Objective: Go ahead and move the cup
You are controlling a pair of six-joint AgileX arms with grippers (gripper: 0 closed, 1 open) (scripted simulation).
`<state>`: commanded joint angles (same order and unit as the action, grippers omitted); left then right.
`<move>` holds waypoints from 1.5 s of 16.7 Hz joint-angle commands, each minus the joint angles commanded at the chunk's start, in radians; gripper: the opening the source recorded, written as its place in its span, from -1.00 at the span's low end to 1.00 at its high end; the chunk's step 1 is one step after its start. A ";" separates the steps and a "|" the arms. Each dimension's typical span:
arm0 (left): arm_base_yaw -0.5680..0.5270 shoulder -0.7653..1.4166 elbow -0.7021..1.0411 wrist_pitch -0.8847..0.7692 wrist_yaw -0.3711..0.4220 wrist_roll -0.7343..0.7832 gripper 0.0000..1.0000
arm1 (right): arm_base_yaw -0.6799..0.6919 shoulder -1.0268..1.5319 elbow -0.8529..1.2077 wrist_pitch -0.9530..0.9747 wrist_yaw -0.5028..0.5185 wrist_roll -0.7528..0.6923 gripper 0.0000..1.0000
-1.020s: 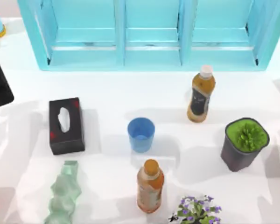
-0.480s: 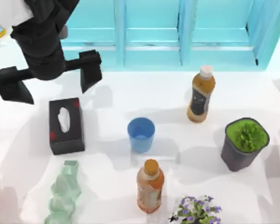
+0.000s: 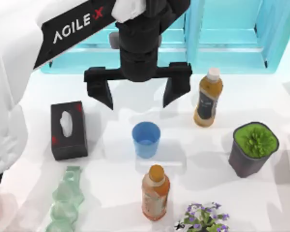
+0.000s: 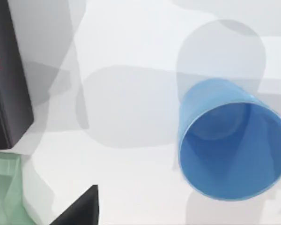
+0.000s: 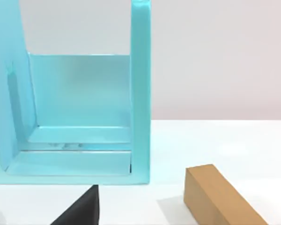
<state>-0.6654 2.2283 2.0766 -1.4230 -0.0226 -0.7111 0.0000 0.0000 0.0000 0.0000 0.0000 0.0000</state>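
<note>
One cup (image 3: 146, 139) below spread left end effector (image 3: 137, 95).

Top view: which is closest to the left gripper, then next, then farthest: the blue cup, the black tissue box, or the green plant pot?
From the open left gripper, above the table:
1. The cup, just below it, at the middle.
2. The black tissue box, on the table's left.
3. The green plant pot, far on the right.

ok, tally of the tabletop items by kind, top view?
Cup: 1
Bottles: 2
Potted plants: 2
Tissue box: 1
Green glass vase: 1
Total: 7
</note>
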 joint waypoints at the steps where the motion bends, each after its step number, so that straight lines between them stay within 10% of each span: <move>1: -0.026 0.025 0.042 -0.018 0.008 -0.002 1.00 | 0.000 0.000 0.000 0.000 0.000 0.000 1.00; 11: -0.077 0.068 0.124 -0.049 0.025 -0.005 1.00 | 0.000 0.000 0.000 0.000 0.000 0.000 1.00; 25: -0.079 0.093 -0.231 0.328 0.027 -0.002 1.00 | 0.000 0.000 0.000 0.000 0.000 0.000 1.00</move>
<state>-0.7440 2.3216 1.8460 -1.0953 0.0040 -0.7133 0.0000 0.0000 0.0000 0.0000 0.0000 0.0000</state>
